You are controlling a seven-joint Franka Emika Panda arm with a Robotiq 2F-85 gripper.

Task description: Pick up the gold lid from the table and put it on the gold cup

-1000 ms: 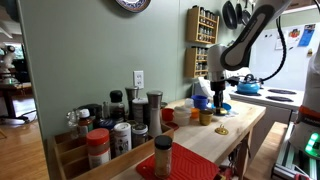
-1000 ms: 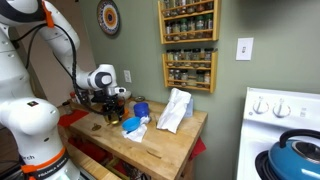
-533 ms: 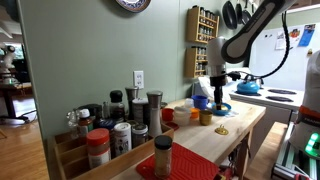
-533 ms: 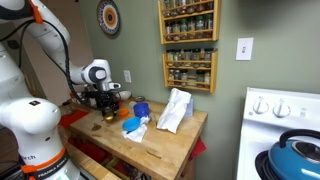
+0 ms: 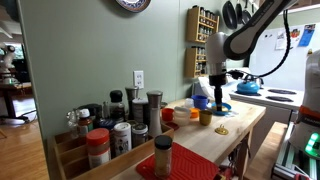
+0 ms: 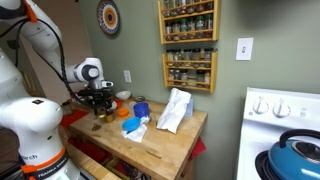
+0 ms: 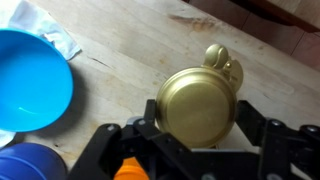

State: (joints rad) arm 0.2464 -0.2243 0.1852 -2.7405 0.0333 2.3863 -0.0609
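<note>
Since half a second ago the gripper (image 5: 216, 92) has climbed slightly and pulled further from the blue bowl (image 6: 131, 125). In both exterior views its load is too small for me to make out. Wrist view, left to right:
- The blue bowl is cut off by the frame edge.
- The gold lid (image 7: 198, 100) is a smooth, shiny disc with a raised rim. It is pinched between both fingers (image 7: 150, 118), held clear of the wooden table (image 7: 120, 40).
- A small, knob-like gold piece shows just beyond the lid.

An exterior view shows the gold cup near the table's front edge (image 5: 222, 130).
</note>
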